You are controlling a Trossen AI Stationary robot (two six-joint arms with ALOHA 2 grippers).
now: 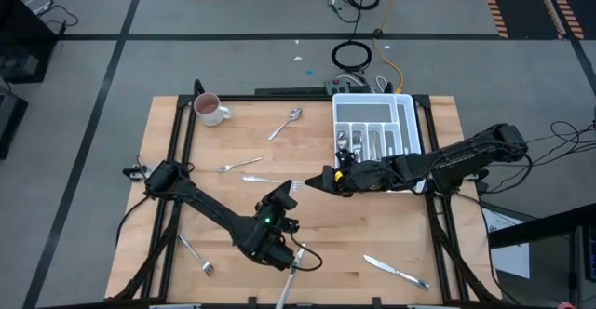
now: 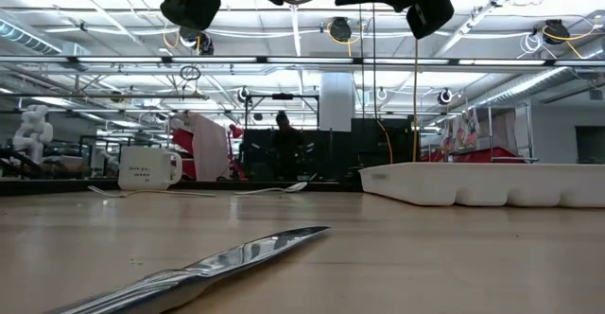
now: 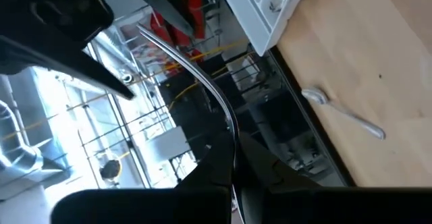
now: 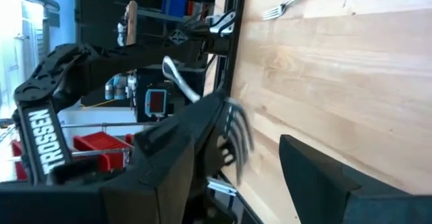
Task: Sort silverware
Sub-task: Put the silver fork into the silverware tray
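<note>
I've got the left tool (image 1: 291,190) pinching a fork (image 3: 202,79) by its handle, raised beside the tray (image 1: 407,123), tines offered between the right tool's (image 1: 317,181) spread fingers for a handover.

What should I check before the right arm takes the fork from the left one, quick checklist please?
1. Left gripper shut on the fork handle: ok, the left wrist view shows the handle clamped.
2. Right gripper open: ok, fingers spread wide.
3. Fork tines between the right fingers: ok in the right wrist view.
4. Fork clear of the table: ok, the low view shows it high above the wood.
5. Tines centred between the fingers: not ok, they sit closer to one finger.
6. Free fork slot in the tray: cannot tell.
</note>
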